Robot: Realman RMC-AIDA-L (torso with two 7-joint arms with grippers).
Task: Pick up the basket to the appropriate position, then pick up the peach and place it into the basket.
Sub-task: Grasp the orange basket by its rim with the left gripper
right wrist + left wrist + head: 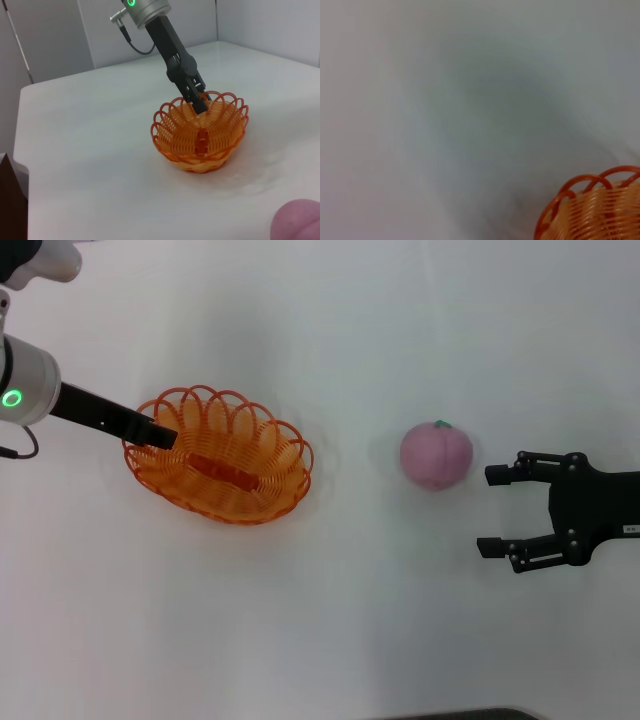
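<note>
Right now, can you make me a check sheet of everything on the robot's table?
Surface: plain white table, bare around the things.
Basket: orange basket sits on the robot's left side, upright, nothing inside.
Peach: pink peach rests on the table, to the right of the basket, apart from it.
Clutter: nothing seen.
Left gripper: left gripper is at the basket's rim, starting to close on it.
Right gripper: right gripper is open beside the peach, not touching it.
Cables: a dark cable loops off the left arm's wrist.
Surroundings: pale wall panels behind the table.
</note>
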